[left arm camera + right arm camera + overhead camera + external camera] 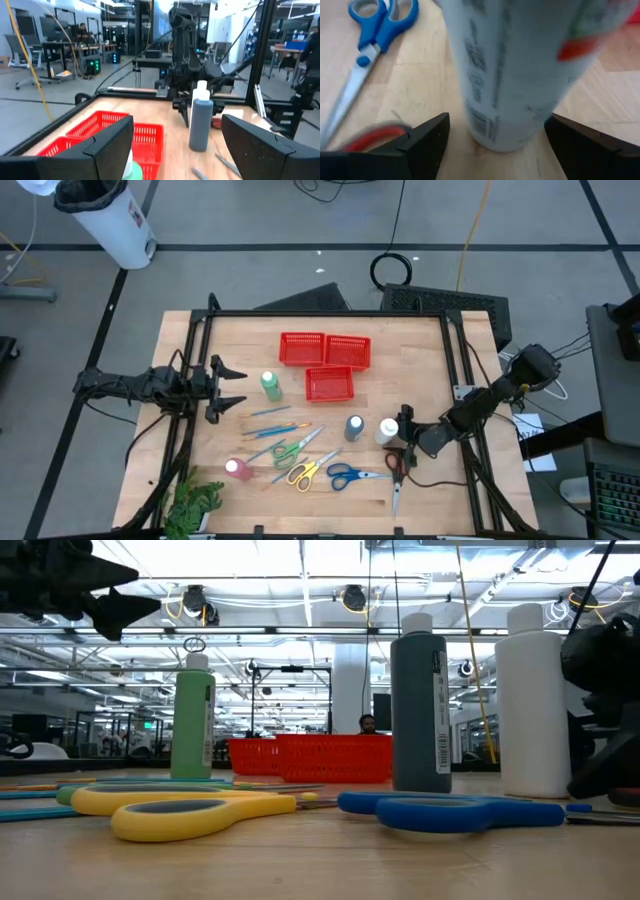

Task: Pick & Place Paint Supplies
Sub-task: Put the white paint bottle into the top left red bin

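A white bottle (pixel 388 430) stands upright on the table at the near right. My right gripper (pixel 495 137) is open, slanting down, with one finger on each side of the bottle's lower body (pixel 510 90); a gap shows on both sides. A grey-blue bottle (pixel 354 427) stands just left of it. My left gripper (pixel 232 388) is open and level at the table's left, with a green bottle (pixel 270 385) just in front of it. A pink bottle (pixel 237 469), thin brushes (pixel 272 420) and green (pixel 290 448), yellow (pixel 305 472), blue (pixel 350 474) and red (pixel 393 468) scissors lie toward the near edge.
Three red mesh baskets (pixel 325 352) sit together at the table's far middle. A green leafy plant (pixel 195 505) stands at the near left corner. Dark frame posts (pixel 455 360) run along both sides of the table. Bare wood lies between the baskets and the bottles.
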Tool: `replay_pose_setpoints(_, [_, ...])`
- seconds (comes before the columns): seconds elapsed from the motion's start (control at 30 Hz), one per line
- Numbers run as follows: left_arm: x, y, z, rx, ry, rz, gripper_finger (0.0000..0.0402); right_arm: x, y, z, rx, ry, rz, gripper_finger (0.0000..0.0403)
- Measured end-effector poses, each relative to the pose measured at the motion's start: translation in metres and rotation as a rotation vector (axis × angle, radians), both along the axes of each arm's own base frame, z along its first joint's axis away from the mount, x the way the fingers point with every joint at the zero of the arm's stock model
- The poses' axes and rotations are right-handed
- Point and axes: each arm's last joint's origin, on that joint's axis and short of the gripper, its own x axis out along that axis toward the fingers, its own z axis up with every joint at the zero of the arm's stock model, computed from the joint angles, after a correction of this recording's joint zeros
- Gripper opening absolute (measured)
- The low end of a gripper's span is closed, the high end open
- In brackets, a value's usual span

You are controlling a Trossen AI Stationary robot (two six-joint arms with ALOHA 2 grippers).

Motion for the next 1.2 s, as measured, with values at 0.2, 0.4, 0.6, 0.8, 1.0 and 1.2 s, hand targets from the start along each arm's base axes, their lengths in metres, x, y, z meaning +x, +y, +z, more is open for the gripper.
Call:
replay_pose_setpoints(0.2, [-0.001, 0.000, 0.007, -0.023, -0.072, -0.003, 0.0310, 0.003, 0.001, 0.005, -0.008, -0.069, -0.037, 0.0276])
replay_pose_setpoints(0.4, [-0.002, 0.000, 0.013, -0.026, -0.141, 0.004, 0.0310, 0.005, 0.001, 0.007, -0.045, -0.100, -0.041, 0.0225])
replay_pose_setpoints(0.6, [-0.004, 0.001, 0.022, -0.055, -0.234, 0.004, 0.0310, 0.005, 0.000, 0.011, -0.045, -0.120, -0.057, 0.0192])
replay_pose_setpoints(0.8, [-0.005, 0.003, 0.043, -0.156, -0.344, 0.065, 0.0310, 0.004, -0.007, 0.037, -0.063, -0.254, -0.151, 0.0191])
replay_pose_setpoints(1.0, [0.032, 0.000, 0.074, -0.140, -0.166, 0.136, 0.0310, 0.017, -0.027, 0.067, -0.142, -0.296, -0.214, 0.0186])
replay_pose_setpoints(1.2, [0.106, -0.004, 0.109, -0.004, -0.006, 0.117, 0.0310, 0.046, -0.048, 0.102, -0.208, -0.138, -0.229, 0.0186])
